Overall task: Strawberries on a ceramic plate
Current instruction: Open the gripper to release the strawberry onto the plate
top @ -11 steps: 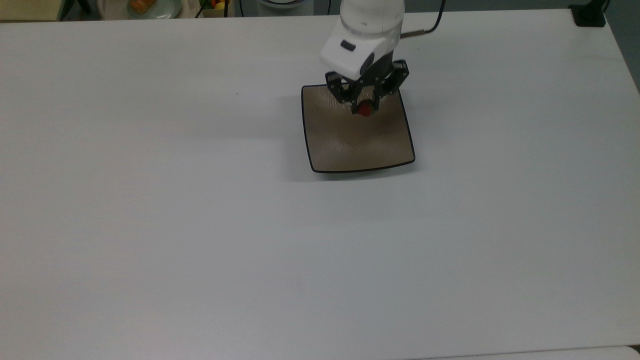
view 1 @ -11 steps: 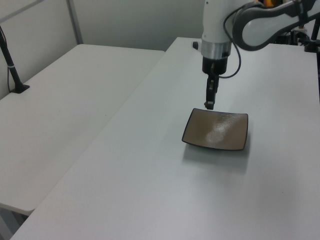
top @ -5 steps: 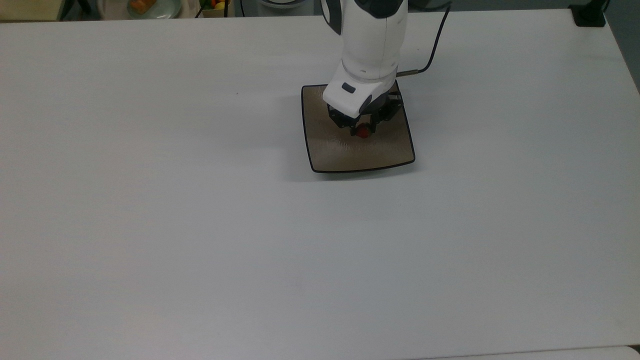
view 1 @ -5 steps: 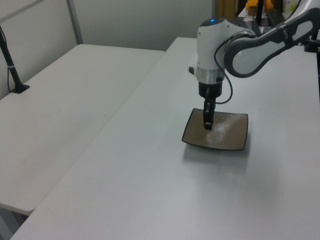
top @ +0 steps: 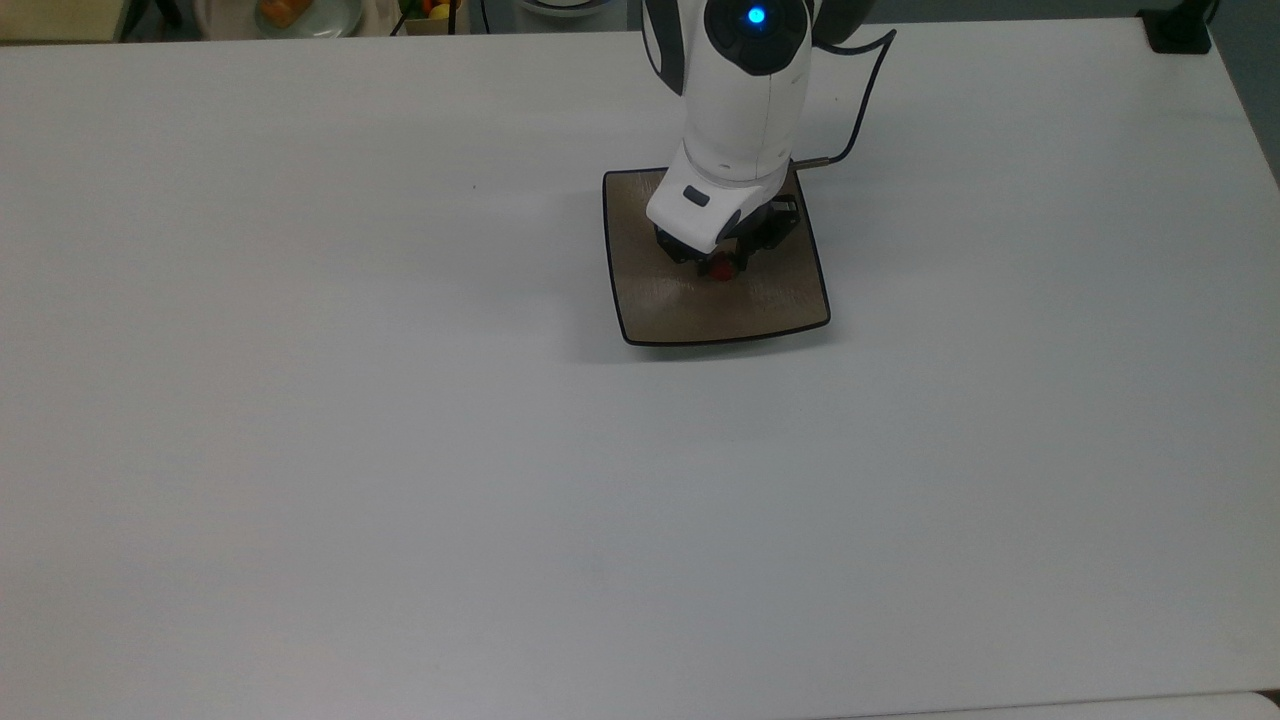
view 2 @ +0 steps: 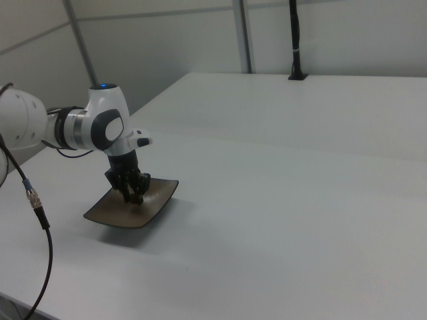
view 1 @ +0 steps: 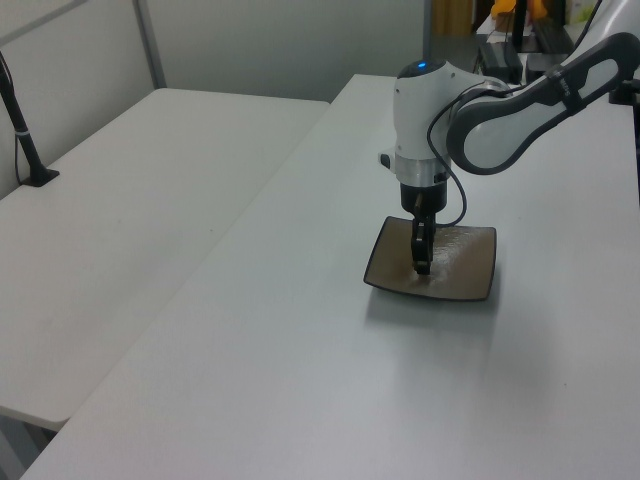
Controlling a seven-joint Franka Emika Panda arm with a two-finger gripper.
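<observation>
The square taupe-brown ceramic plate (top: 660, 300) lies on the white table, a little right of the middle in the top view. My gripper (top: 718, 265) points straight down over the plate's centre, its tips close to the glaze, opening around the small red strawberry (top: 721, 268). The white wrist hides the berry's upper part. In the left view the gripper (view 1: 422, 266) stands low over the plate (view 1: 470, 275). In the right view a bit of red strawberry (view 2: 139, 199) shows between the tips of the gripper (view 2: 135, 198), just above the plate (view 2: 113, 215).
A black cable (top: 862, 85) runs from the wrist toward the back edge. A round pale dish (top: 300, 12) with orange food sits beyond the table's far left corner, and a black post base (top: 1180, 30) stands at the far right corner. A second white table (view 1: 130, 200) adjoins.
The gripper has come almost straight down to just over the plate's centre, carrying the strawberry with it.
</observation>
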